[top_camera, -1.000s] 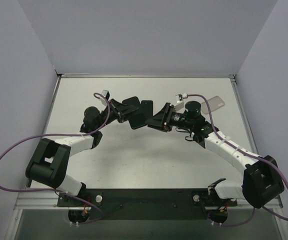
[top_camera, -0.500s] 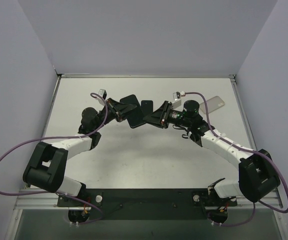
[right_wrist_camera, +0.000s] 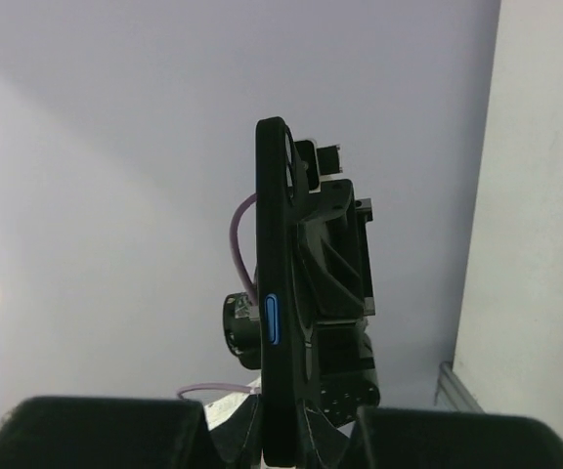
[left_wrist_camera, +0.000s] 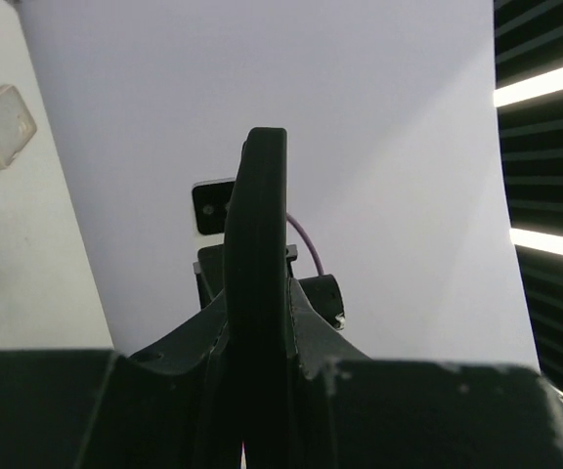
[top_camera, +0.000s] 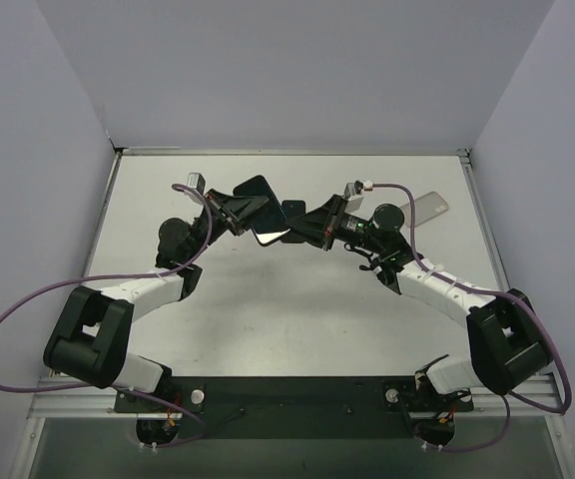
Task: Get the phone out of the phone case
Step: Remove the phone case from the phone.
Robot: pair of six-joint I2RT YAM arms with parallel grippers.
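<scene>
Aloft over the middle of the white table (top_camera: 297, 319), the left gripper (top_camera: 234, 214) is clenched on the dark slab-shaped phone (top_camera: 257, 203), and the right gripper (top_camera: 314, 228) on the thin black phone case (right_wrist_camera: 273, 293). Best to peel them apart slowly, without twisting.

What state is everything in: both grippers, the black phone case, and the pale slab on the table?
black phone case: held above the table, clamped from both sides; phone's release unclear.
left gripper: shut on it.
right gripper: shut on it.
pale flat slab: lying flat, untouched.
</scene>
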